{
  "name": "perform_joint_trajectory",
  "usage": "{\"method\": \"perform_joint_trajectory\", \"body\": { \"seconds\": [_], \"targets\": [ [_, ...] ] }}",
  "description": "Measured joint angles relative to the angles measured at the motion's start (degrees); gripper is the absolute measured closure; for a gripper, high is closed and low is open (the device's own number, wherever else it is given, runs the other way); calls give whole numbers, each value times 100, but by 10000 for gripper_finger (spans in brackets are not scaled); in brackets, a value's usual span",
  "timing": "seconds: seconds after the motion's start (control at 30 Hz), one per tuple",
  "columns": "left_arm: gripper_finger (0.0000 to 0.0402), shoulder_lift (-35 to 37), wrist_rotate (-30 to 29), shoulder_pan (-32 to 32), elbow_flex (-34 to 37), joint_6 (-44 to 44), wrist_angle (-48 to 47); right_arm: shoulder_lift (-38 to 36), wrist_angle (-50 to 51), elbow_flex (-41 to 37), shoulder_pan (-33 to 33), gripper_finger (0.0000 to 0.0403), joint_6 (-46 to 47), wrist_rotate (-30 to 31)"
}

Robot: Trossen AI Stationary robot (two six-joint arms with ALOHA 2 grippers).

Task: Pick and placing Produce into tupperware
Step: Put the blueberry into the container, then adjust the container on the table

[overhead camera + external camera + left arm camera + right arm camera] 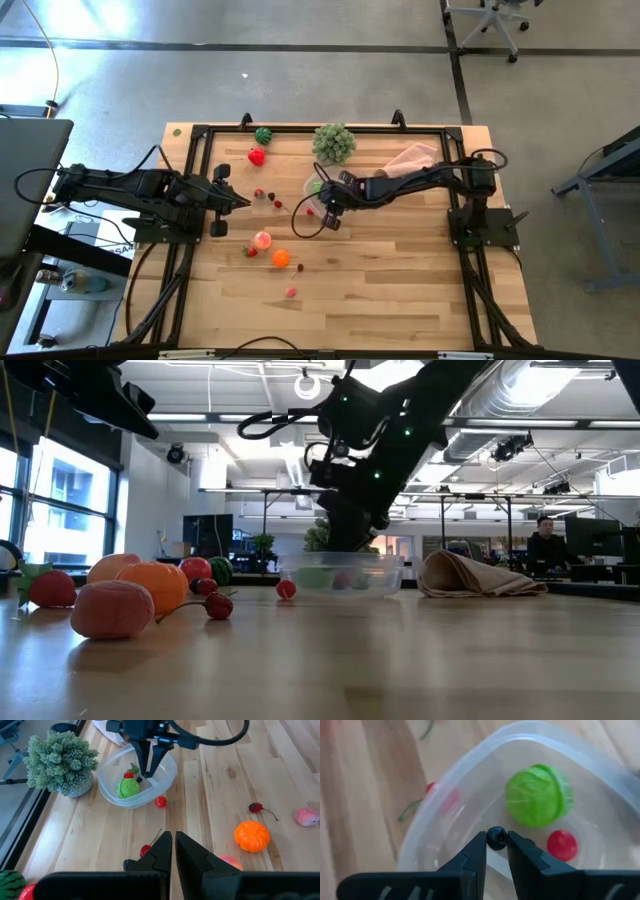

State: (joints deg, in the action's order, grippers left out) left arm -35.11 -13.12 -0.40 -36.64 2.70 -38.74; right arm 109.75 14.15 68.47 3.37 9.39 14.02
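Room: you look across a pale wooden table into an open office with ceiling lights; a person sits at a screen far behind.
Tub: your round clear tub stands on the table just beside the pale green leafy ball, with the pink cloth on its far side.
Inside the tub: a bright green leafy vegetable and a small red fruit lie on its floor.
Right pincer: your right pincer hangs over the tub, tips inside the rim, clenched on a small dark berry held between the two fingertips.
Left pincer: your left pincer is clamped together and holds nothing; it waits high at the left side of the table, pointing toward the tub.
Loose produce near the tub: a small red ball lies on the wood just outside the tub wall.
Loose produce, mid table: an orange fruit, a cherry with a stem and a pink piece lie apart from one another, well away from the tub.
Loose produce, back left: a little watermelon and a red fruit sit near the table's far edge.
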Motion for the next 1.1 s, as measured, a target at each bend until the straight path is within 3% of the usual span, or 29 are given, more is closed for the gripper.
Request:
{"method": "perform_joint_trajectory", "body": {
  "seconds": [0.17, 0.7, 1.1],
  "targets": [
    [387, -2, 0, 0, 2, 0, 0, 0, 15, 0, 0, 337, 121, -360],
    [387, -2, 0, 2, 2, -2, 0, 0, 20, 0, 3, 277, 189, -424],
    [387, 0, 0, 2, 0, -2, 0, -2, 20, 0, -136, 273, 205, -715]
  ]
}}
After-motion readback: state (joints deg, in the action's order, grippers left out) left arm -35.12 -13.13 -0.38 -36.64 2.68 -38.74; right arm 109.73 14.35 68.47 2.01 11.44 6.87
